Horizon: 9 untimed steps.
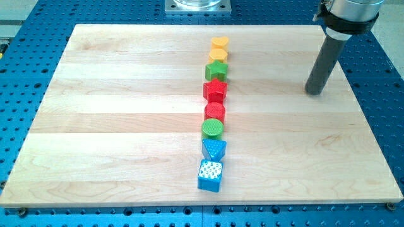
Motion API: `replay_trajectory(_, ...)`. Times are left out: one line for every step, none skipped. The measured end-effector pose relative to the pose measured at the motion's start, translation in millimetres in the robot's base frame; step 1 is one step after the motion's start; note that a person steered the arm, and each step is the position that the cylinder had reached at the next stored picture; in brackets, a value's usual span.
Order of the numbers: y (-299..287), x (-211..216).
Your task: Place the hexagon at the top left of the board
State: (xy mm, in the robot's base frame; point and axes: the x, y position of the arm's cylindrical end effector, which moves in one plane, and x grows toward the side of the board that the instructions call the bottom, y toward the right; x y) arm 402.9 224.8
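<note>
Your rod [326,58] stands near upright at the view's upper right, and my tip [314,92] rests low at board height.

A robotics lab: a pale wooden board [126,126] lies as the work surface on a blue perforated metal bench [38,25] with a regular grid of mounting holes, a bolted metal base plate [197,5] at the view's top.

The worktop [126,126] is pale, streaky wood on a blue perforated base [25,38]. Down the row: yellow heart [219,43], yellow hexagon [218,55], green star [216,70], red star [215,89], red block [214,112], green cylinder [213,128] — then a blue triangle [214,149] and blue cube [210,174], both white-dotted. My tip [314,92] is dark grey.
</note>
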Motion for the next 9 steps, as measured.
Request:
replay_trajectory(0,0)
replay_trajectory(-4,0)
replay_trajectory(-4,0)
replay_trajectory(-9,-3)
replay_trajectory(-77,-23)
replay_trajectory(-100,-24)
replay_trajectory(-103,-40)
replay_trajectory(-127,-62)
replay_trajectory(-127,-71)
